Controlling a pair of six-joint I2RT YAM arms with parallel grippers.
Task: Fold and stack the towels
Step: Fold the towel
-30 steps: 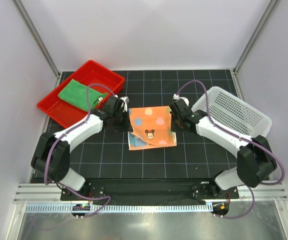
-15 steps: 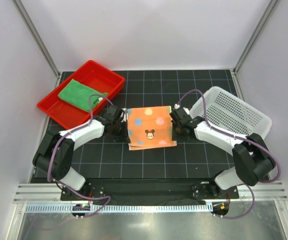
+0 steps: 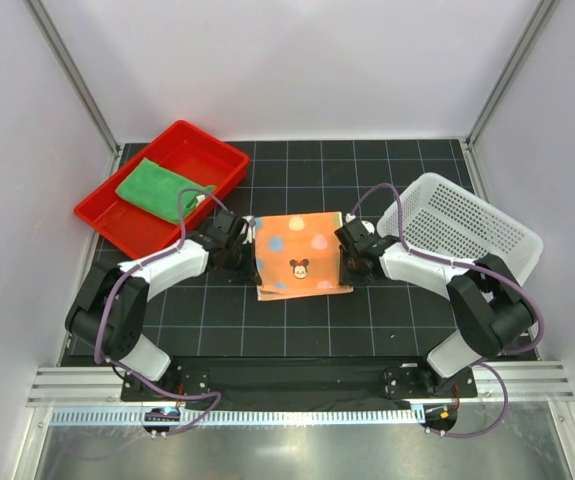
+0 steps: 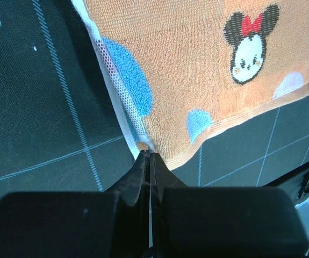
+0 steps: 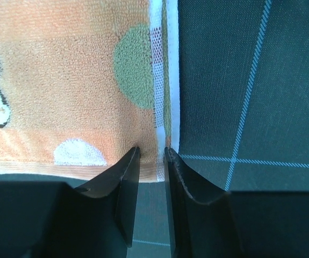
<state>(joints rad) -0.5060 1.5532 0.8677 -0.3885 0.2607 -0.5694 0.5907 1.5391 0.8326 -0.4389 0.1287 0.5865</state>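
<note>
The orange polka-dot towel (image 3: 300, 255), with a cartoon mouse face, lies folded flat on the black grid mat between my two grippers. My left gripper (image 3: 248, 240) is at its left edge; in the left wrist view the gripper (image 4: 148, 153) is shut on the towel's (image 4: 197, 70) near corner. My right gripper (image 3: 345, 243) is at the right edge; in the right wrist view the gripper (image 5: 151, 151) has its jaws a little apart, astride the towel's (image 5: 63, 80) white-bordered edge. The green towel (image 3: 157, 185) lies folded in the red tray. The yellow-orange towel is out of view.
The red tray (image 3: 117, 228) stands at the back left of the mat. The white perforated basket (image 3: 467, 228) stands at the right, close behind my right arm. White walls and frame posts enclose the mat (image 3: 297, 330).
Both grippers have come down and toward the near side, laying the raised half of the orange towel over the lower half. The towel now lies flat and folded.
</note>
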